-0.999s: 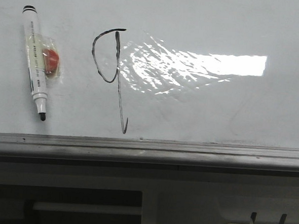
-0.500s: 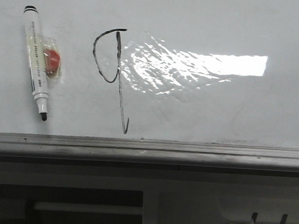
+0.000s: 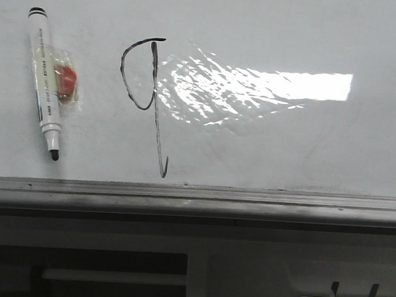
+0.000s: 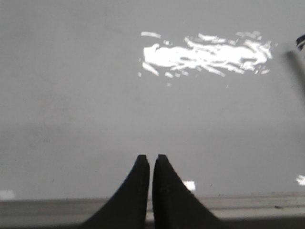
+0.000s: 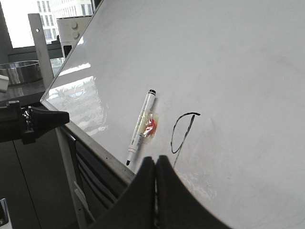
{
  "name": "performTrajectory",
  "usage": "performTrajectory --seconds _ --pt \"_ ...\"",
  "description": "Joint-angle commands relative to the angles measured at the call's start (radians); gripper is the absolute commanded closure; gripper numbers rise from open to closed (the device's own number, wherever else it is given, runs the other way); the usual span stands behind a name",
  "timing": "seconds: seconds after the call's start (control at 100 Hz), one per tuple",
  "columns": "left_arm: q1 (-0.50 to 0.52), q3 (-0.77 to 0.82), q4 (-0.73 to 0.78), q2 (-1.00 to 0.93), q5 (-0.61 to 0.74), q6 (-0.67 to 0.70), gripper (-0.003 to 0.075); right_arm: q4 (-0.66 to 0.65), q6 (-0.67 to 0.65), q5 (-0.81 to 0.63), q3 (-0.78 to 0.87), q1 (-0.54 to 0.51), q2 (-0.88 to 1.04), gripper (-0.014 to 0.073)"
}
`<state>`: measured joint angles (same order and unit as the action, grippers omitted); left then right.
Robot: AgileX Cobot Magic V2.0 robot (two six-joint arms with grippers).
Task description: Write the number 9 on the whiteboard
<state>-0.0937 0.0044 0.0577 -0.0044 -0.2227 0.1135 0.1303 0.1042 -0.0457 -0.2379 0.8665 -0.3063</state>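
Whiteboard (image 3: pixel 265 146) fills the front view, glossy and faintly smudged, with a bright glare patch (image 3: pixel 255 88) across its middle and a grey metal ledge (image 3: pixel 195 201) along its lower edge. The number 9 (image 3: pixel 146 98) is drawn on it in thin black line: an oval loop with a long straight tail hooked at its end, the hook stopping just above the ledge and the loop touching the glare's edge. A white marker (image 3: pixel 44 82) with its black tip uncapped lies against the board beside the 9, and a small red piece under clear tape (image 3: pixel 66 78) sits against its barrel. Neither arm appears in the front view. The left gripper (image 4: pixel 151 160) has its two dark fingers pressed almost together with nothing between them, hanging over bare board near the ledge, the glare well ahead of its tips. The right gripper (image 5: pixel 155 164) is likewise closed and empty; it sits just off the board's lower edge, with the marker's tip and the 9's loop a little beyond its fingertips.
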Motion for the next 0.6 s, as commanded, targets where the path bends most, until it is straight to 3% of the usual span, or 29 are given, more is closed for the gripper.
performTrajectory --seconds 0.0,0.24,0.59 --pt "0.020 0.043 0.002 -0.029 -0.015 0.008 0.0740 -0.009 0.009 -0.080 -0.026 0.000 -0.007 0.0663" --pt "0.088 0.043 -0.013 -0.029 -0.063 0.008 0.0740 -0.009 0.009 -0.080 -0.026 0.000 -0.007 0.0663" --pt "0.091 0.043 -0.013 -0.028 -0.063 0.008 0.0740 -0.009 0.009 -0.080 -0.026 0.000 -0.007 0.0663"
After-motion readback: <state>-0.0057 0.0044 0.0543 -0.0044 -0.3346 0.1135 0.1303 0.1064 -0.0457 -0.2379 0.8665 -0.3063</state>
